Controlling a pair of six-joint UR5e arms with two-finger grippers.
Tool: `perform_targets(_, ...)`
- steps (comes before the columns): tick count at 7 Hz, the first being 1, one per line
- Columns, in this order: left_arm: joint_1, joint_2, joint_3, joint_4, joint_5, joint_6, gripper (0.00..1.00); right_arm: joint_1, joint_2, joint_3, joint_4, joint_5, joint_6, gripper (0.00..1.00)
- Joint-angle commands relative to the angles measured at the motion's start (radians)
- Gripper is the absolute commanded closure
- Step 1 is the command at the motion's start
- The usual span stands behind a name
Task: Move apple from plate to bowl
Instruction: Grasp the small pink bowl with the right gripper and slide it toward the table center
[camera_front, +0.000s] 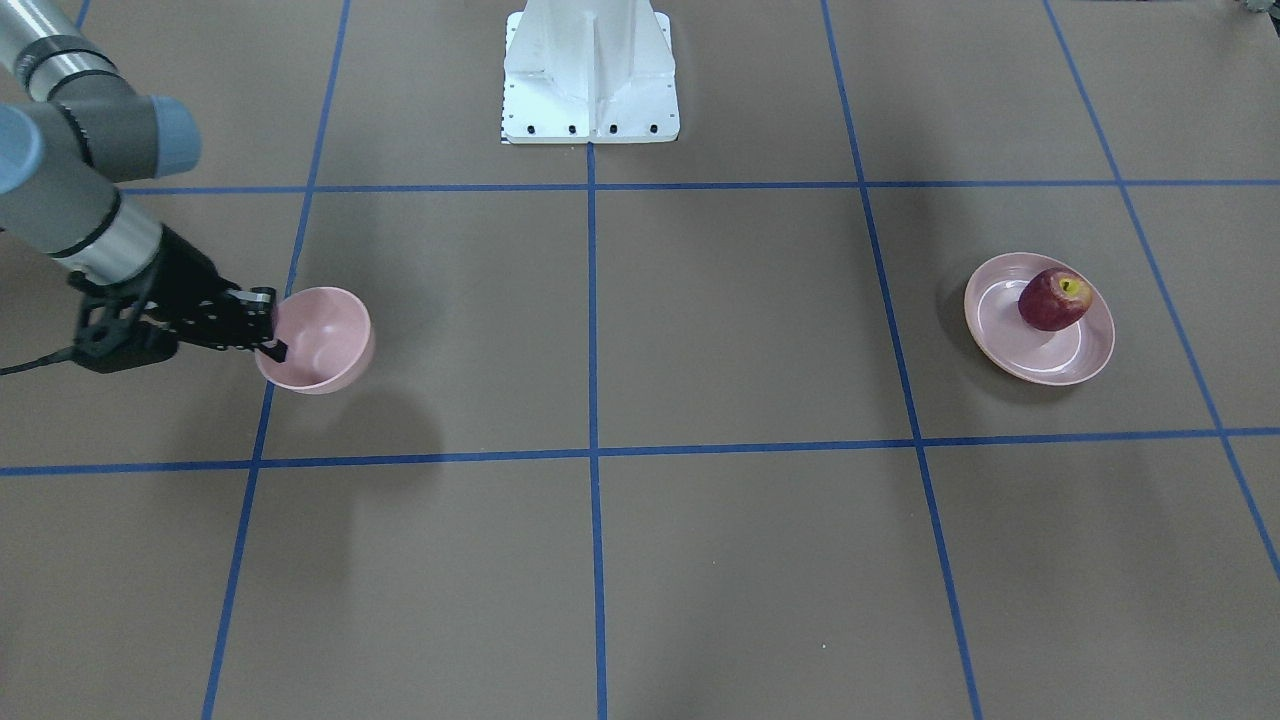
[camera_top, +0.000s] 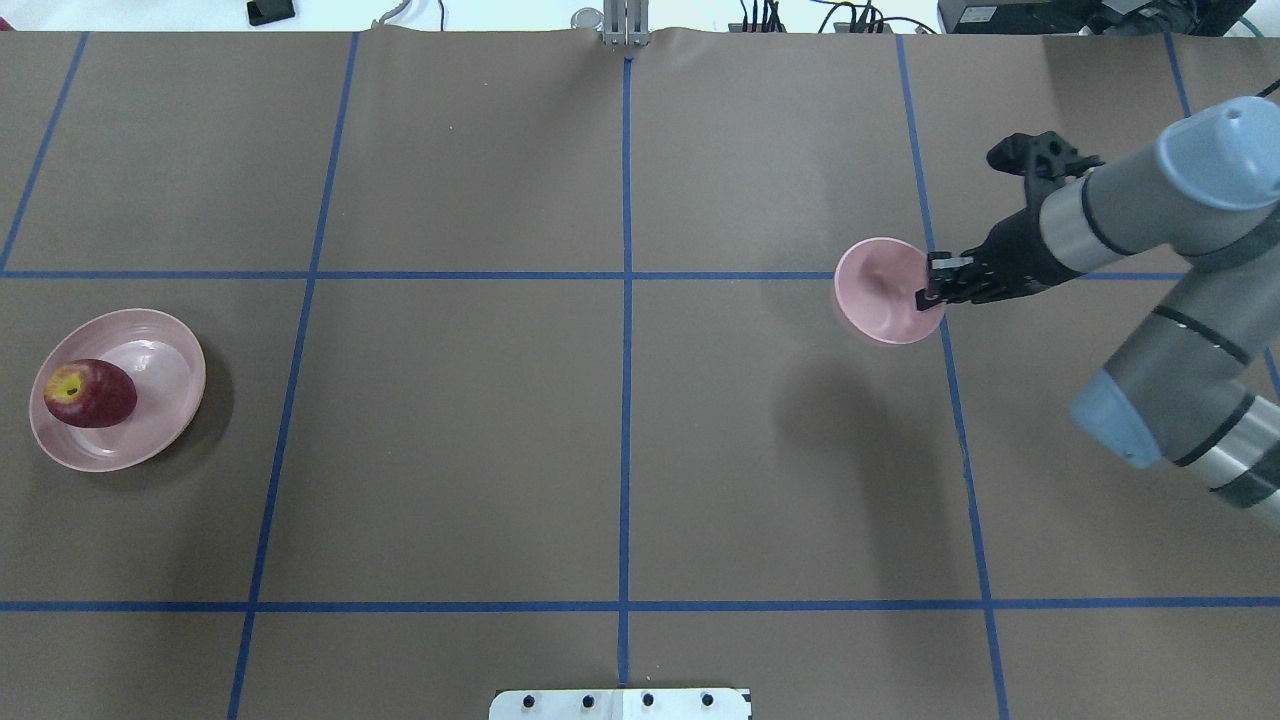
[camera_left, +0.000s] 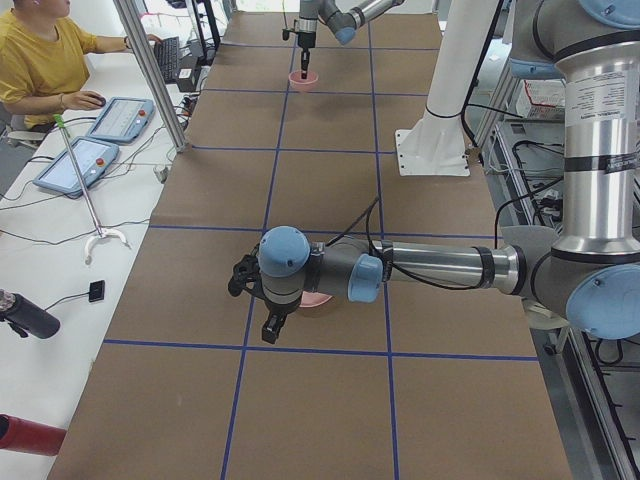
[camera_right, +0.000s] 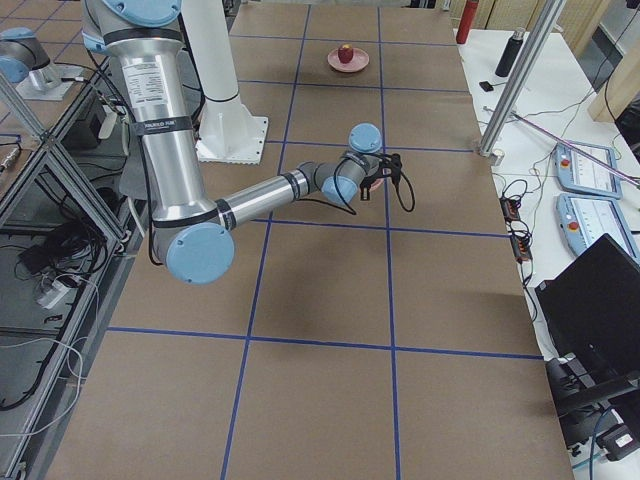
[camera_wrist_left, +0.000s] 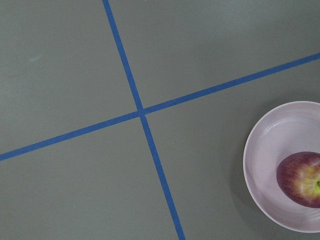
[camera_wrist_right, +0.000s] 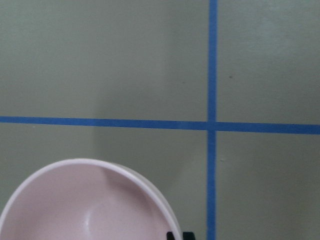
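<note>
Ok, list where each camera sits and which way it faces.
Front-facing: across the table, facing the white robot base; right gripper pinches the deep pale-pink bowl.
Overhead: above the table, looking forward-down; right arm shows.
Left side: table's end, looking along it; left arm near, right far.
Right side: opposite end; right arm near.
Left wrist: downward at dark-red apple on shallow pink plate; no body.
Right wrist: downward at bowl; fingertips only.
Front-facing and overhead share bowl, plate, apple.
</note>
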Motion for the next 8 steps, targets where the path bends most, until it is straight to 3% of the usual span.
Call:
perform_targets(1, 0.006, 0.001, 0.001, 0.0, 0.0, 0.0, 0.02, -0.192, 0.207, -0.008, -0.186, -0.203, 0.165, 1.0)
perform_targets(2, 0.006, 0.001, 0.001, 0.0, 0.0, -0.001, 0.02, -0.262, 0.295, -0.036, -0.265, -0.294, 0.23, 1.0)
perform_targets(3, 0.007, 0.002, 0.005, 0.0, 0.0, -0.001, 0.02, -0.307, 0.342, -0.092, -0.263, -0.341, 0.258, 1.0)
perform_targets(6, 0.01, 0.002, 0.007, 0.0, 0.0, -0.001, 0.02, -0.338, 0.351, -0.11, -0.255, -0.363, 0.251, 1.0)
perform_targets(8, 0.01, 0.001, 0.009, 0.0, 0.0, -0.001, 0.02, -0.347, 0.357, -0.111, -0.254, -0.364, 0.249, 0.77)
